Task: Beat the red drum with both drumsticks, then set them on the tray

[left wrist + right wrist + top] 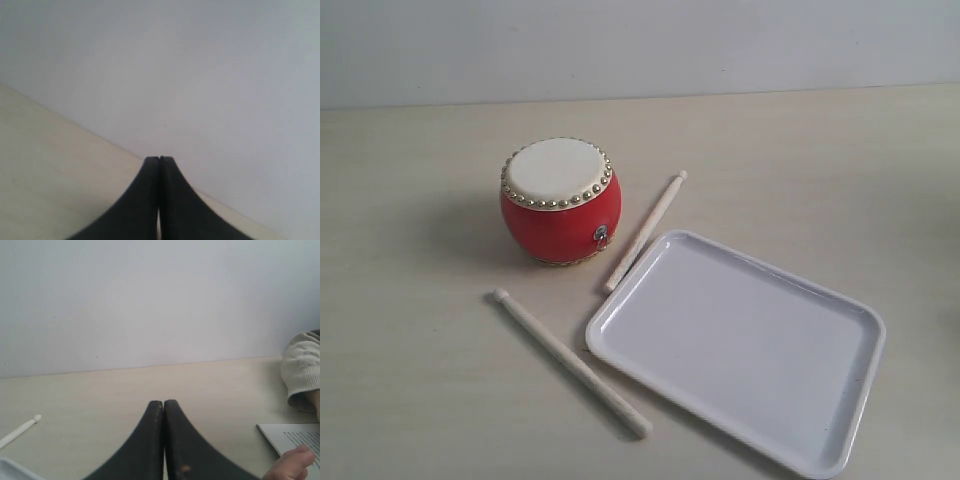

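The red drum (560, 205) stands upright on the pale table, cream head up. One drumstick (646, 230) lies between the drum and the white tray (860, 370); its rounded tip (36, 418) also shows in the right wrist view. The other drumstick (570, 362) lies in front of the drum, left of the tray. The tray holds nothing. Neither arm appears in the exterior view. My left gripper (159, 159) is shut and holds nothing, facing the wall. My right gripper (163, 403) is shut and holds nothing, above bare table.
A person's sleeve (301, 370) and fingers (292, 465) rest by a printed sheet (295, 437) in the right wrist view. A corner of the tray (7, 467) shows there too. A grey wall (640, 45) backs the table.
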Controlling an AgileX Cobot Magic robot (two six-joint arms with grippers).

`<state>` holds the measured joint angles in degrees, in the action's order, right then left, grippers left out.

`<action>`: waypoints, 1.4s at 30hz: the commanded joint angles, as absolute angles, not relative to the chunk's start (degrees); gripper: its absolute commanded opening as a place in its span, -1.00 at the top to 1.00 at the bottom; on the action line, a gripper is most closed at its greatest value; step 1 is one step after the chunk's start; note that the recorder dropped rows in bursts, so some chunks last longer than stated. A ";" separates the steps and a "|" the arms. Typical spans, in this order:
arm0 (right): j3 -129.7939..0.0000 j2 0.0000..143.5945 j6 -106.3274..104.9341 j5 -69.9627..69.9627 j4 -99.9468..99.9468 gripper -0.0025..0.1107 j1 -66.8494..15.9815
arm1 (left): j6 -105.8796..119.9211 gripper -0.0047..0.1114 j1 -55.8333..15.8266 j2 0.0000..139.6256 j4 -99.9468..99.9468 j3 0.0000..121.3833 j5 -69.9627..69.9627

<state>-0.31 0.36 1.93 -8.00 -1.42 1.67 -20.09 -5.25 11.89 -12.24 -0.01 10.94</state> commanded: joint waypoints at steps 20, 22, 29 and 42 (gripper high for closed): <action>0.00 0.00 1.74 -7.66 -1.44 0.96 1.94 | -29.28 0.92 -5.26 24.40 -2.41 18.71 21.32; 0.00 0.00 1.74 -7.66 -1.44 0.96 1.94 | -28.76 0.92 -5.26 31.37 1.75 28.28 11.70; 0.00 0.00 1.74 -7.66 -1.44 0.96 1.94 | -20.06 0.92 -8.12 55.35 6.69 56.35 -16.52; 0.00 0.00 1.74 -7.66 -1.44 0.96 1.94 | 8.81 0.92 -22.49 94.34 -9.85 93.73 -55.37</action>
